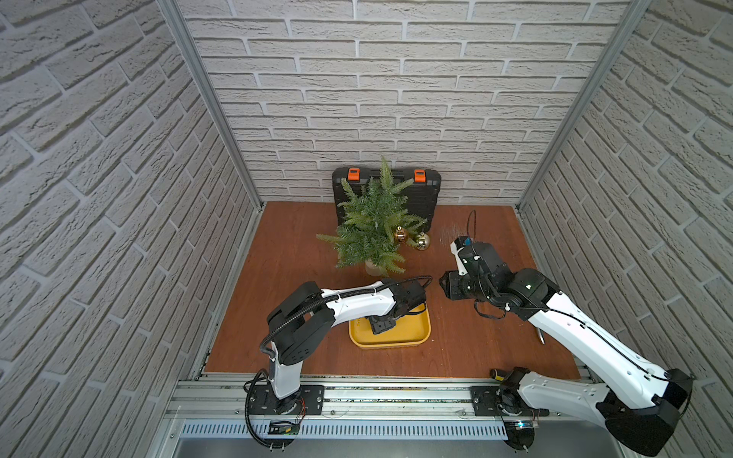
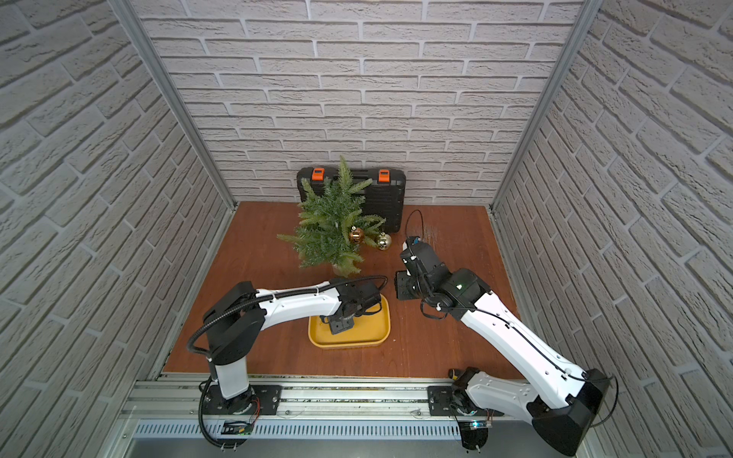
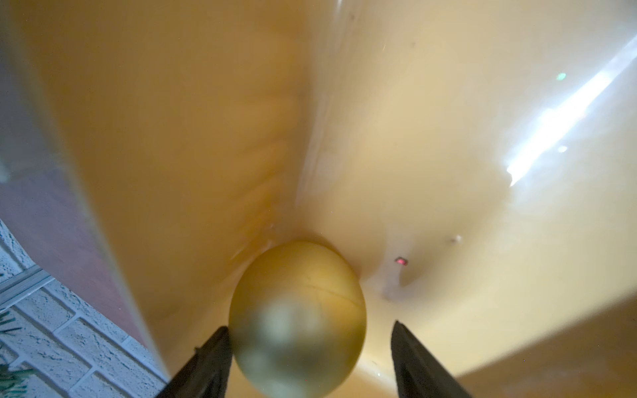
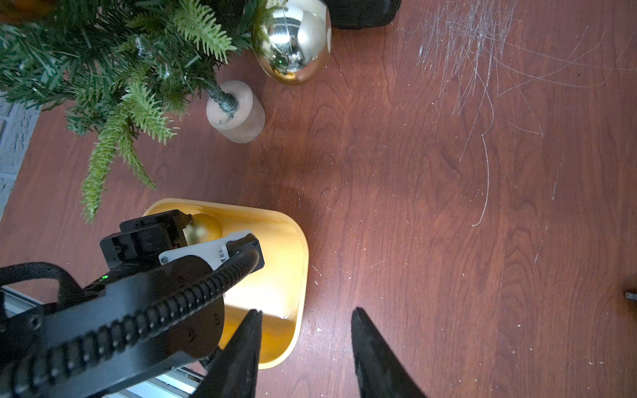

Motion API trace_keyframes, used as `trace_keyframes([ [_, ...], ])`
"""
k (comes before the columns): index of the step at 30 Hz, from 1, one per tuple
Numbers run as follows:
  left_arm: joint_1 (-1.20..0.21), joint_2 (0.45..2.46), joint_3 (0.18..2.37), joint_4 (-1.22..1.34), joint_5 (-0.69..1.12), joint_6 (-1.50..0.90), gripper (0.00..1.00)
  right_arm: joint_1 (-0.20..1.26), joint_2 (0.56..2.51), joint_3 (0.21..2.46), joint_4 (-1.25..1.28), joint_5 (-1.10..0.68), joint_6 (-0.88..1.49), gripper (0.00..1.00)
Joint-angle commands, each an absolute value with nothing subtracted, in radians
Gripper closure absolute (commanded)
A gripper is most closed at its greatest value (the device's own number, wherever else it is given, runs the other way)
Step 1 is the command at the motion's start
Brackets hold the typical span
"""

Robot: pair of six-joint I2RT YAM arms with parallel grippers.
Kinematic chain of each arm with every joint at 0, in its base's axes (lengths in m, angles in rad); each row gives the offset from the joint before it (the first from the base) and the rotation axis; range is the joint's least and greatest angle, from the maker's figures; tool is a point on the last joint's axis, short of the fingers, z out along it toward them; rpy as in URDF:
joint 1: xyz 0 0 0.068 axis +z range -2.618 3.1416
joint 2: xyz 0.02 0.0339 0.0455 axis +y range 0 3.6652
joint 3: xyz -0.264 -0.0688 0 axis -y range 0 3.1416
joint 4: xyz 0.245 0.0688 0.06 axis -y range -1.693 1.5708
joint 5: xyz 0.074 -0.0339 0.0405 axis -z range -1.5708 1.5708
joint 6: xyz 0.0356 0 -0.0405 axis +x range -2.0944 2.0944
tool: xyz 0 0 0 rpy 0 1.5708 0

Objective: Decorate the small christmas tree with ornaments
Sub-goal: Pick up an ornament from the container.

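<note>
The small christmas tree (image 1: 373, 226) (image 2: 331, 226) stands at the back middle on a pale base (image 4: 238, 113). Two ornaments hang on its right side: a copper-brown one (image 1: 400, 234) (image 2: 356, 234) and a shiny gold one (image 1: 421, 240) (image 4: 293, 44) low on a branch tip. A matte gold ornament (image 3: 296, 320) (image 4: 203, 227) lies in the yellow tray (image 1: 412, 337) (image 3: 206, 138). My left gripper (image 1: 381, 325) (image 3: 310, 327) reaches down into the tray with its jaws around that ball; one finger touches it and a gap shows at the other. To the right of the tray my right gripper (image 1: 444, 286) (image 4: 306, 313) hovers open and empty.
A black case (image 1: 428, 194) with orange latches leans on the back wall behind the tree. A small tool with a yellow band (image 1: 496, 373) lies at the front edge by the right arm's base. Brick walls close in three sides.
</note>
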State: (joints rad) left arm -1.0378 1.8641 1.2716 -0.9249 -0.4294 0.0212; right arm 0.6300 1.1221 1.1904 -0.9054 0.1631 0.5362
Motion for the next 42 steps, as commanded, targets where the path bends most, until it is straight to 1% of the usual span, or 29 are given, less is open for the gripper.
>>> trace_keyframes([
  [1,-1.027,1.87,1.248,-0.911,-0.375,0.033,0.27,0.626,1.123,1.212,-0.898,0.162,0.538,0.55],
  [6,-1.022,1.879,1.239,-0.904,-0.341,0.034,0.26,0.626,1.12,1.213,-0.899,0.162,0.537,0.56],
  [12,-1.02,1.871,1.235,-0.902,-0.31,0.031,0.39,0.626,1.117,1.213,-0.902,0.166,0.537,0.56],
  [16,-1.02,1.833,1.231,-0.905,-0.296,0.029,0.41,0.627,1.111,1.212,-0.905,0.17,0.536,0.56],
  [19,-1.022,1.76,1.222,-0.897,-0.261,0.021,0.41,0.626,1.108,1.212,-0.916,0.181,0.537,0.56],
  [26,-1.022,1.463,1.188,-0.832,-0.144,0.001,0.4,0.627,1.093,1.212,-0.923,0.202,0.538,0.57],
  [31,-0.99,1.292,1.21,-0.84,-0.077,-0.016,0.39,0.626,1.078,1.203,-0.922,0.219,0.537,0.57],
  [36,-0.907,1.148,1.241,-0.805,0.04,-0.043,0.39,0.626,1.074,1.206,-0.919,0.232,0.532,0.57],
  [42,-0.764,1.066,1.313,-0.756,0.241,-0.091,0.41,0.626,1.068,1.21,-0.88,0.197,0.512,0.57],
])
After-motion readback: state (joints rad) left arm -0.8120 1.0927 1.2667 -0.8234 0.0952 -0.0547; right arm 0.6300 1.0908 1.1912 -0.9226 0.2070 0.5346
